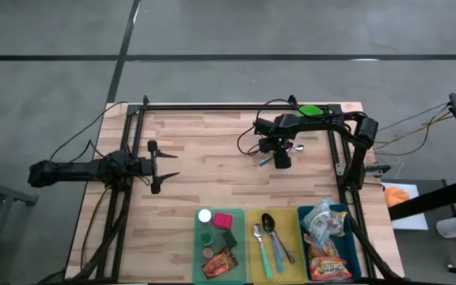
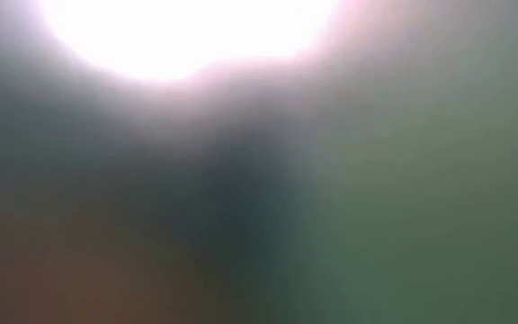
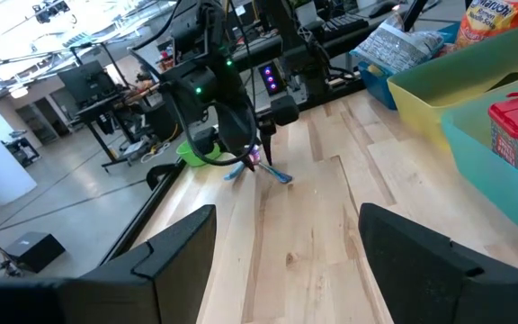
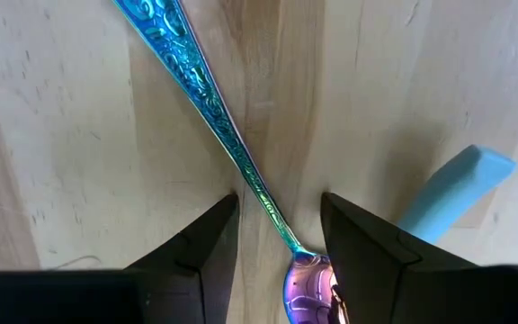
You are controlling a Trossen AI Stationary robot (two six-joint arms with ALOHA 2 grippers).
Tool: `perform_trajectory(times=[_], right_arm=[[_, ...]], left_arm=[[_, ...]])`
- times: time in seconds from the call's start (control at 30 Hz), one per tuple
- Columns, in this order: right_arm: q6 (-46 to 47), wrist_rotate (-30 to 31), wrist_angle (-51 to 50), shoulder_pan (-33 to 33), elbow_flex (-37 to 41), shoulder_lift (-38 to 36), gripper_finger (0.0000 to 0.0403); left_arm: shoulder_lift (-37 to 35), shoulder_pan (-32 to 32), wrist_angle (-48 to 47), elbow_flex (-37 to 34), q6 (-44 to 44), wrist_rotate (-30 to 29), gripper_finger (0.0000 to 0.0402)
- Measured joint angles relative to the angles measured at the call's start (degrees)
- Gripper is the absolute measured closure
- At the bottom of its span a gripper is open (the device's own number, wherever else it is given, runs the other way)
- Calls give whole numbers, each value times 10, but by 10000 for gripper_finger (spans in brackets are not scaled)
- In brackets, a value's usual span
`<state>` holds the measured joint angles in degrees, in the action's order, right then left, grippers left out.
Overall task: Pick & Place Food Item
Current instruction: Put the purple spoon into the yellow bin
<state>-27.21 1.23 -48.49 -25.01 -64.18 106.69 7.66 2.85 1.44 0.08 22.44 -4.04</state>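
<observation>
Right tool (image 4: 277,238) points down at the worktop (image 1: 212,150), fingers (image 4: 196,252) parted narrowly, straddling the neck of an iridescent blue-purple spoon (image 4: 214,108); whether the fingers touch it cannot be told, and the spoon lies flat on the wood. Spoon bowl sits between the fingertips, handle runs away from the tool. Light blue utensil handle (image 4: 457,193) lies just beside the spoon, on the far side of one finger. High view puts the right tool (image 1: 279,154) toward the back of the worktop, near a green disc (image 1: 310,111) at the back rail.

Left tool (image 1: 158,169) hovers over the worktop's left side, well apart from the spoon, fingers (image 3: 178,247) spread wide, holding nothing.

Front edge of the worktop, relative to the spoon: three bins in a row. Teal bin (image 1: 199,245) with small containers and a snack pack (image 1: 220,263); yellow bin (image 1: 299,253) with spoons and utensils; blue bin (image 1: 356,257) with bagged food items (image 1: 323,226), none gripped. Left wrist view shows a red-lidded jar (image 3: 515,126) in the teal bin.

Low view is a blur, nothing readable.
</observation>
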Motion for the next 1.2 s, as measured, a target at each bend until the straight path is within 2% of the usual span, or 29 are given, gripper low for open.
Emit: perform_trajectory(times=[0.13, 0.4, 0.5, 0.9, 1.2], right_arm=[[0, -2, 0, 0, 0, 0, 258], [2, -20, 3, -1, 1, 0, 361], [2, -23, 3, -1, 1, 0, 387], [37, -26, -3, -1, -3, -1, 388], [64, -61, -9, 1, -26, -15, 388]], left_arm=[[0, 0, 0, 0, 0, 0, 126], [0, 0, 0, 0, 0, 0, 126], [0, 0, 0, 0, 0, 0, 126], [0, 0, 0, 0, 0, 0, 126], [0, 0, 0, 0, 0, 0, 126]])
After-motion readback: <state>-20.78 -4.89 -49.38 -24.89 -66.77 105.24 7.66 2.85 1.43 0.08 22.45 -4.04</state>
